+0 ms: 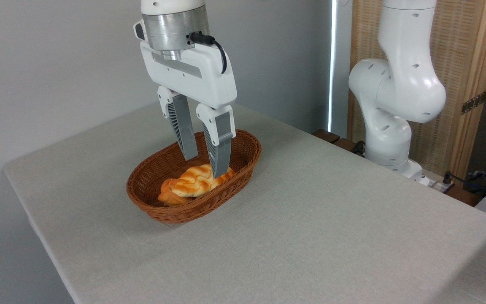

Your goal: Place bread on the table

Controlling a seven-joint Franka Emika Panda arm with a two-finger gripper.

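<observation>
Gripper point(204, 164) above basket point(243, 169) on table point(310, 236), jaws apart and holding nothing, right fingertip point(219, 169) in front of bread point(194, 182), bread lying inside basket, touching small bun point(168, 195).

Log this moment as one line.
gripper: open, above brown wicker basket | twisted golden striped bread: in basket, ungrasped | grey cloth table: no bread

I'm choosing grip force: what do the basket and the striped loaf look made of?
The brown oval wicker basket looks like woven cane or rattan, matt, with visible plaited strands. The elongated twisted golden-orange loaf has a glossy, even sheen; real glazed bread or a plastic replica, hard to tell.
</observation>
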